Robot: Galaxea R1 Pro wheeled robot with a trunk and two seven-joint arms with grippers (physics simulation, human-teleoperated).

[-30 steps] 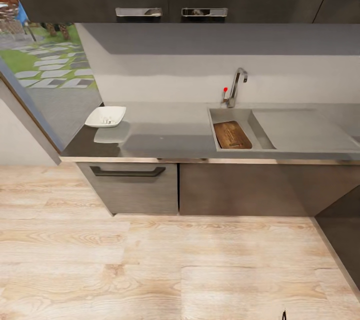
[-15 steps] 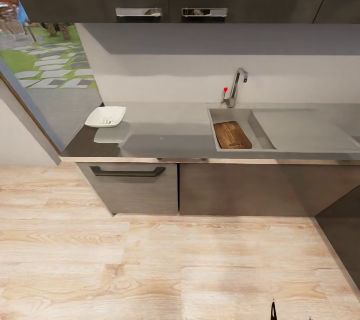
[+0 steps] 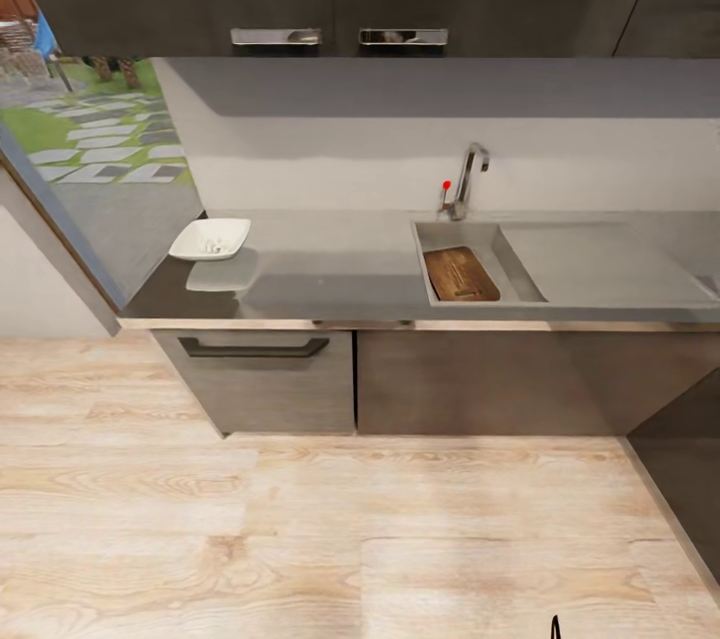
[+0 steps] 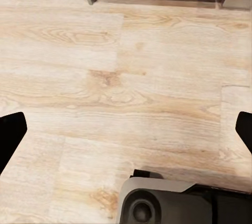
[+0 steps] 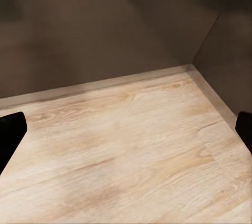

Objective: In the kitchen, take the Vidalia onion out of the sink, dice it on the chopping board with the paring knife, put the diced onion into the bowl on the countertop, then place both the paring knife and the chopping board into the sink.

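We're well back from bench; chopping board [image 3: 461,274] lies in sink [image 3: 430,237] ahead-right (nearer R arm). Both pincers [image 4: 126,129] [image 5: 126,129] apart, empty.

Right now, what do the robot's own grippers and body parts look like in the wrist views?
Both wrist views show plain black, flat fingertips at the picture edges, with no markings or cables visible. The left wrist view also shows a grey rounded housing with a dark circular recess, beside a black section. The arms' own surfaces cannot be judged.
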